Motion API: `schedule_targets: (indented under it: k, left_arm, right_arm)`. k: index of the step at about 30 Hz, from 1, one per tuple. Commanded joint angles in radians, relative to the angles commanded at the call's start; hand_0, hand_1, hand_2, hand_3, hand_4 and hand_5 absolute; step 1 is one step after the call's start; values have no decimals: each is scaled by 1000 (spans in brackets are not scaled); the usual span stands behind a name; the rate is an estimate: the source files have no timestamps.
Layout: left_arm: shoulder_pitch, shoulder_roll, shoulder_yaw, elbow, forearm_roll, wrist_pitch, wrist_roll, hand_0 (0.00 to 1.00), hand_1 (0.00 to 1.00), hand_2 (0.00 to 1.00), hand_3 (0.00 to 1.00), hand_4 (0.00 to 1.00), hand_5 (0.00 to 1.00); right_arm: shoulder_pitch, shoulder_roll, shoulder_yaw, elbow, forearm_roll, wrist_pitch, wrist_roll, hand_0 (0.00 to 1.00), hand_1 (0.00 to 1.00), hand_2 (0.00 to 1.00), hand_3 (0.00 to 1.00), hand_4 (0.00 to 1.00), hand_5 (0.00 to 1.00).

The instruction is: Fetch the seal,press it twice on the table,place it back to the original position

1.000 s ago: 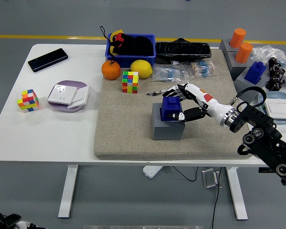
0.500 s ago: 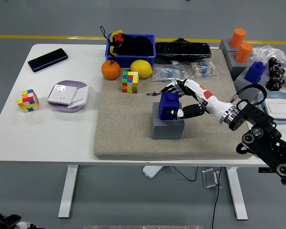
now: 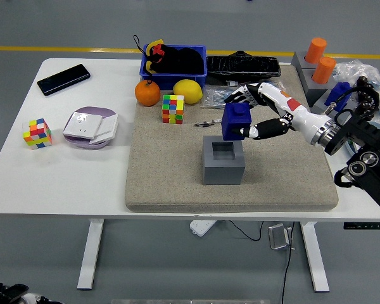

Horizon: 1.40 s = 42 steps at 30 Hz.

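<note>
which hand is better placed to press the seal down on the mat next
The right. The right hand already grips the blue seal, lifted clear of its grey holder, above the beige mat. Only part of the left hand shows in the head view, at the bottom left corner.

Lighting: bright, even and diffuse, appearing to be coming from overhead.

Shadows: soft and short, sitting close under the orange (image 3: 147, 93), the lemon (image 3: 187, 91) and the colour cube (image 3: 173, 109); the grey block (image 3: 223, 161) is throwing a faint one onto the felt mat (image 3: 171, 183). The table (image 3: 63, 183) is casting a broad, pale shadow onto the floor.

Glare: mild sheen is showing on the clear plastic bags (image 3: 373, 76) and on the black phone (image 3: 63, 79).

Focus: the view is staying sharp throughout; no motion blur is showing.

Distortion: the table edges are bowing slightly.
</note>
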Motion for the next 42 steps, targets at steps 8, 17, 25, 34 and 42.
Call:
schedule_targets:
  k: [8, 17, 25, 34, 42]
  left_arm:
    - [4, -2, -5, 1, 5, 1, 2, 717, 690, 680, 748, 678, 250]
    - [-1, -4, 7, -1, -5, 1, -3, 717, 690, 679, 748, 679, 250]
    - [3, -6, 1, 0, 2, 1, -1, 717, 690, 680, 749, 679, 251]
    - [3, -7, 1, 0, 1, 1, -1, 717, 690, 680, 749, 679, 251]
    - [1, -6, 4, 0, -2, 1, -2, 717, 690, 680, 749, 679, 251]
  right_arm:
    - [-29, -16, -8, -108, -34, -5, 6, 497, 385, 380, 398, 632, 2]
    - [-28, 3, -100, -236, -19, -67, 61, 496, 383, 382, 402, 636, 2]
    - [-23, 24, -172, -322, 19, -106, 106, 498, 386, 380, 402, 637, 2]
    - [-25, 23, -195, -355, 33, -112, 122, 499, 386, 379, 398, 635, 2]
    - [-27, 1, -130, -228, 28, -107, 103, 499, 385, 377, 397, 638, 2]
